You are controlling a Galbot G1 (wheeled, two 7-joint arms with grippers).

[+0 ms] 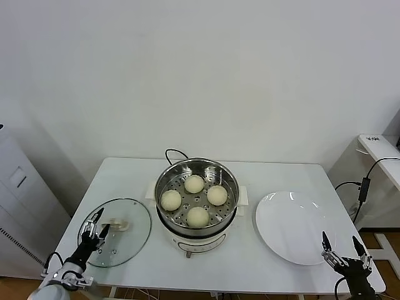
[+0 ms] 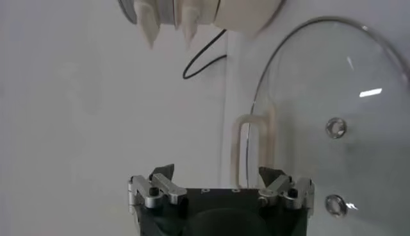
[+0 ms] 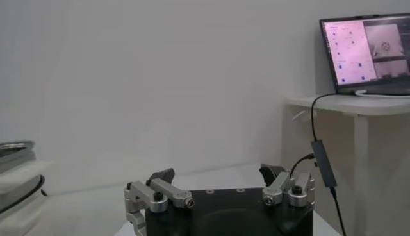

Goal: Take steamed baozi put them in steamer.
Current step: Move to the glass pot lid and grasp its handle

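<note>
We judge the four steamed baozi (image 1: 194, 184) in the steamer (image 1: 226, 177) soft and light (easily dented), best pinched gently at their sides, while our left gripper (image 1: 95, 226) and right gripper (image 1: 342, 245) both hang spread and empty.

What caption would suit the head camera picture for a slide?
Four buns sit in the steamer, glass lid and plate beside it.

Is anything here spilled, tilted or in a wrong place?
Nothing stands out. Four baozi sit apart on the tray inside the steamer; the glass lid lies flat on the table, the white plate is bare, and nothing is spilled.
</note>
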